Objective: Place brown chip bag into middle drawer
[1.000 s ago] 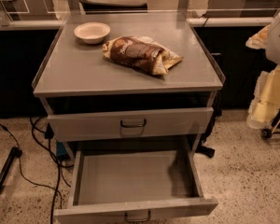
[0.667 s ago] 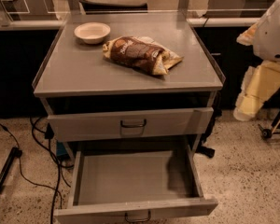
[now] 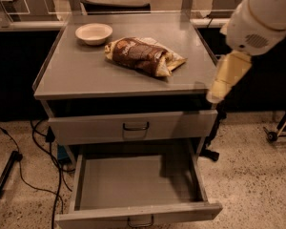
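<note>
The brown chip bag (image 3: 142, 55) lies on its side on the grey cabinet top (image 3: 86, 75), right of centre. The middle drawer (image 3: 133, 187) is pulled out below, and its flat tray holds nothing. Its loop handle (image 3: 140, 221) shows at the bottom edge. My gripper (image 3: 224, 78), cream coloured, hangs from the white arm (image 3: 264, 15) at the right. It is beside the cabinet top's right front corner, right of the bag and apart from it.
A small cream bowl (image 3: 94, 33) stands at the back left of the top. A closed drawer front (image 3: 133, 126) with a dark handle sits above the open drawer. Cables (image 3: 43, 175) lie on the floor at the left. A wheeled stand (image 3: 279, 130) is at the far right.
My arm and gripper have moved in from the right edge toward the cabinet's right front corner. The bag, the bowl and the drawers have not moved.
</note>
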`<state>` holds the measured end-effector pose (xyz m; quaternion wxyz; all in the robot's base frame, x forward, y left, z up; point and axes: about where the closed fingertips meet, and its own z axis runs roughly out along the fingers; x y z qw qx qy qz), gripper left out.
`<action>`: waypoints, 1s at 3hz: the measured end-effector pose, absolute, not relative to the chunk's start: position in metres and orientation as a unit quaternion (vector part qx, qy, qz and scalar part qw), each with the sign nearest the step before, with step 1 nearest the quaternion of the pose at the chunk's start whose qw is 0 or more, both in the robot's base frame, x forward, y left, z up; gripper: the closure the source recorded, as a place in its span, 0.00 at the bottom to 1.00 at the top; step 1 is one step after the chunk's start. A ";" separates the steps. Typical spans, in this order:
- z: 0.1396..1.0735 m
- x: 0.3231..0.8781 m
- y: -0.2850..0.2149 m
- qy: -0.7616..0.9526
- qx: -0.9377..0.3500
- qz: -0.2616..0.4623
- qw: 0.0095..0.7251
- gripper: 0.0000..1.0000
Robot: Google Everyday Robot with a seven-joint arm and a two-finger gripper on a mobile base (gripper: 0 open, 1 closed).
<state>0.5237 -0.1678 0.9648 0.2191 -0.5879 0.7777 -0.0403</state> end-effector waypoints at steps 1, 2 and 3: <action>0.962 0.553 -0.150 0.779 -0.580 -0.046 0.234 0.00; 0.950 0.594 -0.122 0.778 -0.576 -0.053 0.243 0.00; 0.950 0.594 -0.122 0.778 -0.576 -0.053 0.243 0.00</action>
